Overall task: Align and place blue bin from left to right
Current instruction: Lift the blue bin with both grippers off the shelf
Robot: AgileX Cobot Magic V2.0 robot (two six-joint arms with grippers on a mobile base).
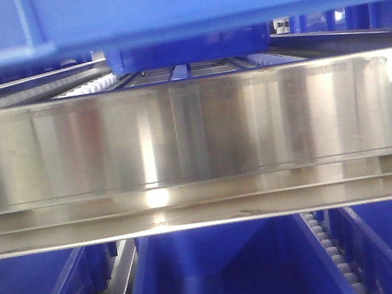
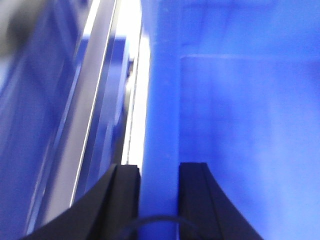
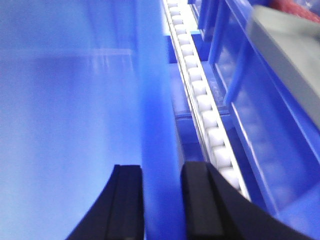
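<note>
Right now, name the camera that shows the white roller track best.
The right wrist view: the white roller track runs clearly beside the blue bin wall. The front view catches only short stretches of rollers past the steel rail. The left wrist view shows no rollers, only a bright strip.

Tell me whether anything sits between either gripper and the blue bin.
Nothing visible does. The left gripper and right gripper each straddle a wall of the blue bin, fingers apparently against it.
</note>
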